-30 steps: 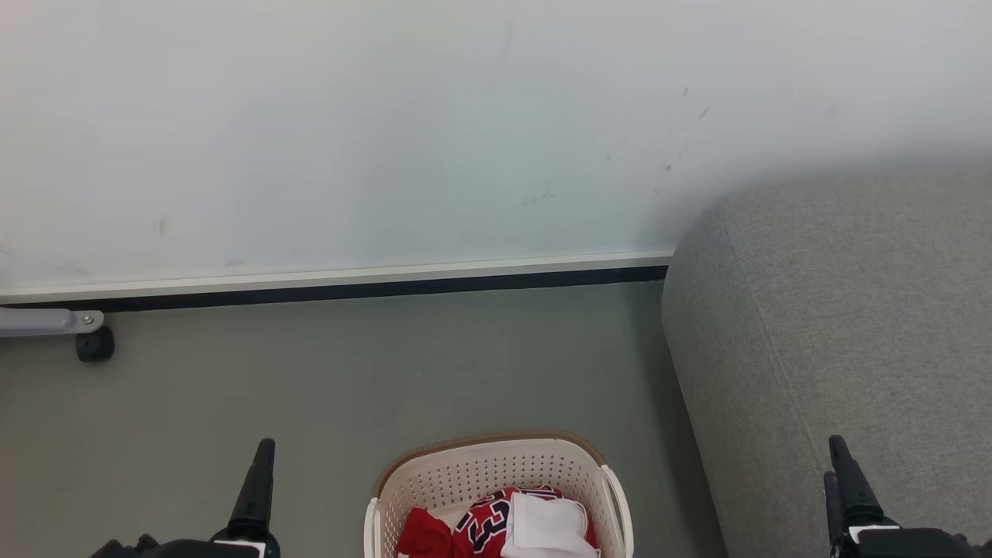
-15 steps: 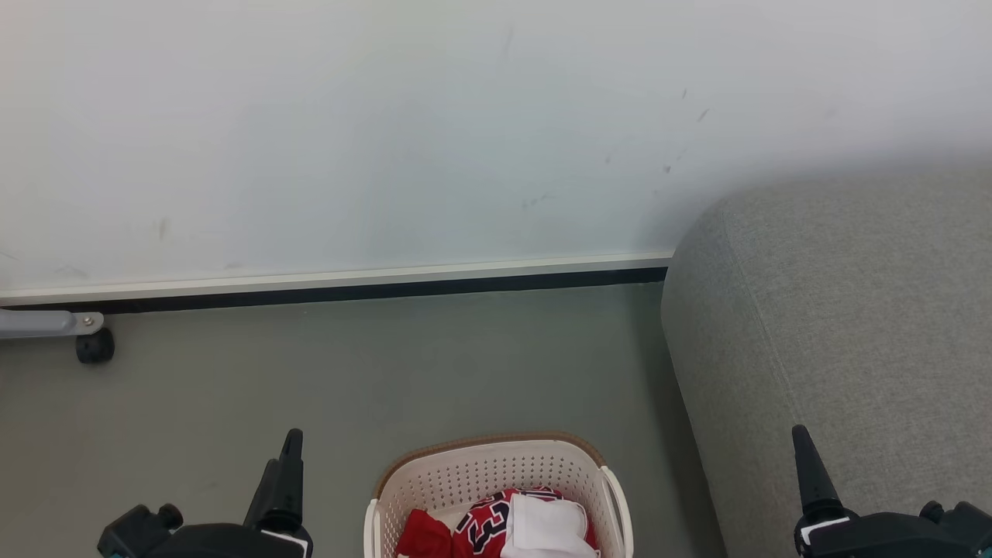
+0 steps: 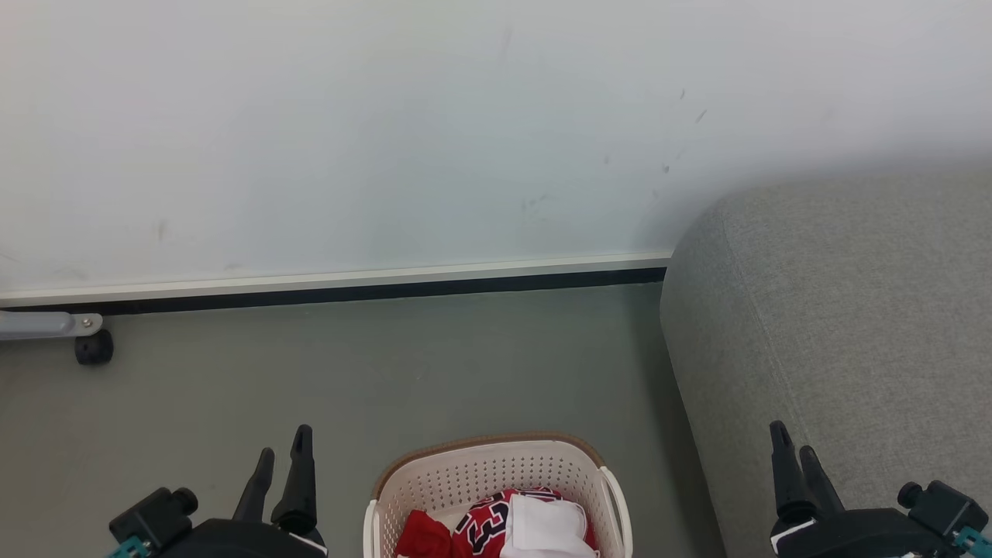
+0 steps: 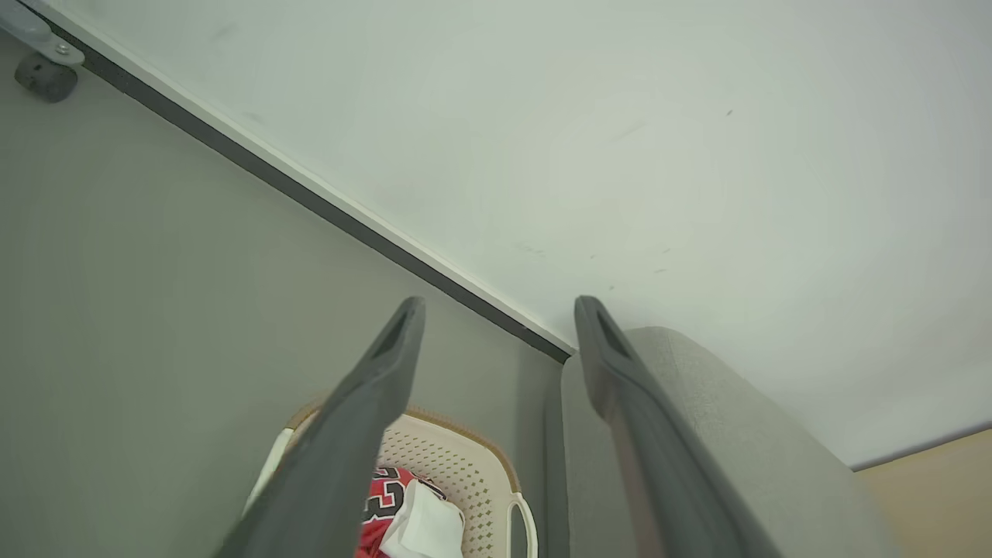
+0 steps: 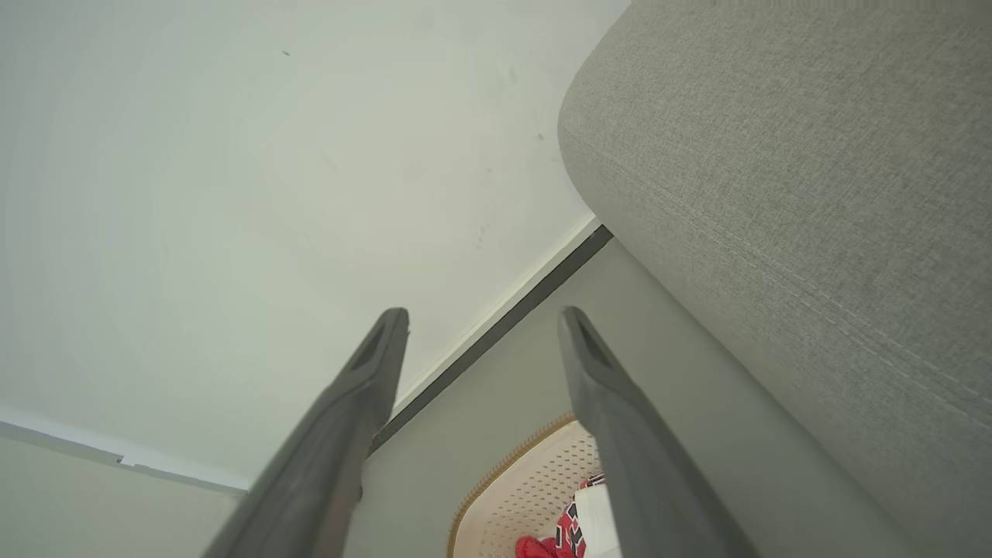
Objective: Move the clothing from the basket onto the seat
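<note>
The cream basket [image 3: 496,473] with a brown rim stands on the floor at the bottom middle of the head view. Inside lies the clothing [image 3: 508,527], red fabric with black-white numerals and a white panel. The grey seat [image 3: 845,325] fills the right side, close beside the basket. My left gripper [image 3: 283,449] hangs open left of the basket, holding nothing. My right gripper [image 3: 792,443] is open over the seat's front left part, empty too. The left wrist view looks past my left gripper [image 4: 496,306] at the basket [image 4: 457,457] and clothing [image 4: 411,515]; the right wrist view shows my right gripper [image 5: 480,318], basket [image 5: 535,480] and seat [image 5: 790,170].
A pale wall [image 3: 387,139] with a dark skirting strip [image 3: 349,288] runs across the back. A grey metal leg with a black caster [image 3: 93,347] sits at the far left by the wall. Grey floor [image 3: 387,372] lies between wall and basket.
Both grippers have turned at the wrist and moved inward toward the basket; each now shows both fingers side by side. The basket and clothing have not moved.
</note>
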`<state>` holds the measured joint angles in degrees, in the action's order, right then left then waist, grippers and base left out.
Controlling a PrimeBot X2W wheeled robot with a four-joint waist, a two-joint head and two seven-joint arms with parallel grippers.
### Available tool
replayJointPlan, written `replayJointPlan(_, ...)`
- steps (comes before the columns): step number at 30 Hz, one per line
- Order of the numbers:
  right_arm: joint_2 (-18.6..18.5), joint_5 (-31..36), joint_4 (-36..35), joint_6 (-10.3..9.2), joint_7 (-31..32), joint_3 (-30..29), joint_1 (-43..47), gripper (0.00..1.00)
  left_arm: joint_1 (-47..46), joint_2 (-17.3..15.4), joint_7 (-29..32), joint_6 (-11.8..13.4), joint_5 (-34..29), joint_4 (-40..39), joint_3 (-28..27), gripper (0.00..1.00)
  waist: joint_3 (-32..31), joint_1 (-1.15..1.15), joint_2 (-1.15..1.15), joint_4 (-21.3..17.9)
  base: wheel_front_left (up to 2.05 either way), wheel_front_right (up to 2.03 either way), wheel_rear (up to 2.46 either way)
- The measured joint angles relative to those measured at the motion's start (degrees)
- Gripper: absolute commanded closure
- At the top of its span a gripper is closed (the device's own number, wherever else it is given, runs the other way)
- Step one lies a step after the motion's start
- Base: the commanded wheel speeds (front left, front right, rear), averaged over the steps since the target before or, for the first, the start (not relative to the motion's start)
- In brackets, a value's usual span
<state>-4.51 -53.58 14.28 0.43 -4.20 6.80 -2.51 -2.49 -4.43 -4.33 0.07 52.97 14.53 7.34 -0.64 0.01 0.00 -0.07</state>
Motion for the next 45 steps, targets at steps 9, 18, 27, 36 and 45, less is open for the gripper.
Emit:
replayJointPlan(9,-0.7,7.4,-0.2,-1.20,-2.0,2.6,0.0,0.00,0.2,-0.5,-1.9,1.3,-7.8,-0.3,1.2,0.00,-0.2,0.00,0.00,0.0,0.00,0.00,0.00)
replayJointPlan(18,-1.2,14.4,-0.3,-2.03,-3.8,5.1,0.1,0.00,0.8,-0.5,-3.6,2.5,-15.0,-0.5,2.7,0.00,-0.7,-0.01,0.00,0.0,0.00,0.00,0.00)
replayJointPlan(27,-2.0,21.2,-0.5,-2.98,-5.6,7.0,0.8,0.00,1.9,-0.8,-5.4,3.7,-22.1,-0.7,3.6,0.00,-1.3,-0.01,0.00,0.0,0.00,0.00,0.00)
replayJointPlan(36,-2.4,28.1,-0.9,-3.86,-7.6,8.9,1.0,0.00,3.1,-1.0,-7.5,5.0,-28.8,-0.8,4.3,0.00,-1.7,-0.01,0.00,-0.1,0.00,0.00,0.00)
replayJointPlan(45,-3.1,34.9,-1.2,-4.56,-9.5,10.7,2.0,0.00,4.0,-1.1,-9.4,5.6,-35.4,-0.8,5.0,0.00,-1.9,-0.01,0.00,-0.1,0.00,0.00,0.00)
